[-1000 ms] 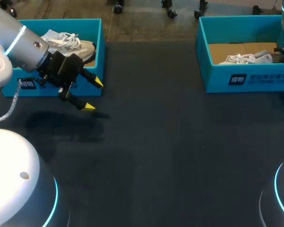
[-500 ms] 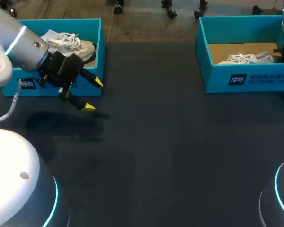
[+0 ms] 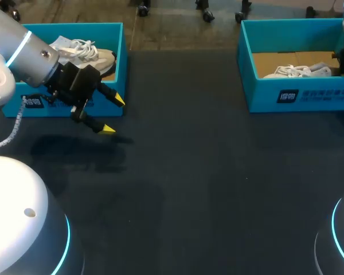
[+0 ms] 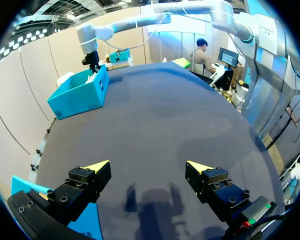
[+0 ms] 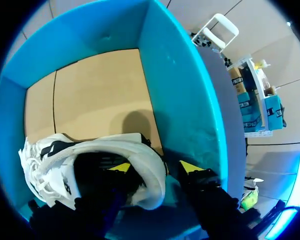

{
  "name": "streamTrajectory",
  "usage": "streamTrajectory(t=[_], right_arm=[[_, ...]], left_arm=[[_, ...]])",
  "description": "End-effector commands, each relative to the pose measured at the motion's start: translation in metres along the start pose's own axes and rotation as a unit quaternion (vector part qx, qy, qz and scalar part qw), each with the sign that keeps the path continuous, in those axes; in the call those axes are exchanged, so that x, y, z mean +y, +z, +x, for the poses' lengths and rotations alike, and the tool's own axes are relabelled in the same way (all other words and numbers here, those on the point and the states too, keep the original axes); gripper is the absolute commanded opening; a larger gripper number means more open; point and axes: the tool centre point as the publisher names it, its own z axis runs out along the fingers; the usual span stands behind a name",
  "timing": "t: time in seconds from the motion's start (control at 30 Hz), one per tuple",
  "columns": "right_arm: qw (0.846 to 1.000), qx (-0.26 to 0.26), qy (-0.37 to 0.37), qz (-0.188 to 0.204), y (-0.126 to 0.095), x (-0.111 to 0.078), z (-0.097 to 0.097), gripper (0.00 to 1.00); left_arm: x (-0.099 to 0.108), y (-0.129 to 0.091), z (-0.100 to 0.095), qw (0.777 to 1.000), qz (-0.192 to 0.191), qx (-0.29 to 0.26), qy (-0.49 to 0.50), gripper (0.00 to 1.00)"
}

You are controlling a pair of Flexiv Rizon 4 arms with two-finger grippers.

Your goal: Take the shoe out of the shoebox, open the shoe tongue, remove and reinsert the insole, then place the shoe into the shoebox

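Teal shoebox (image 5: 182, 90) | right end effector (image 5: 155, 166) astride white shoe (image 5: 140, 145) heel, grip unclear | left end effector (image 4: 147, 165) wide

Slight shift of the shoe (image 3: 301, 71)

The right box (image 3: 264, 94) carries a black square logo (image 3: 286, 95) on its front wall, with two short lines of dark print (image 3: 327, 94) beside it, too small to make out. The left box (image 3: 74, 26) has the same sort of black mark (image 3: 33, 102) on its front, partly hidden behind the left arm (image 3: 34, 57). From the right wrist, the shoe (image 5: 145, 170) shows a small dark mark (image 5: 66, 187) on its side, unreadable.
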Motion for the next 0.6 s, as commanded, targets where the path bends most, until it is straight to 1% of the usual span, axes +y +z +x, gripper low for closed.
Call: streamTrajectory(t=[0.03,0.17,0.43,0.6], right_arm=[[1.0,-0.004,0.001,-0.01,-0.016,-0.007,-0.002,0.61],[1.0,-0.008,0.0,-0.018,-0.028,-0.007,-0.003,0.62],[0.999,0.0,0.001,-0.051,-0.062,-0.005,-0.002,0.71],[0.998,0.008,-0.002,-0.063,-0.081,-0.005,0.003,0.76]], left_arm=[[0.0,0.0,0.001,1.0,-0.001,0.0,0.0,1.0],[0.0,0.0,0.001,1.0,-0.001,0.0,0.0,1.0],[0.0,0.0,0.001,1.0,-0.001,0.0,0.0,1.0],[0.0,0.0,0.001,1.0,-0.001,0.0,0.0,1.0]])
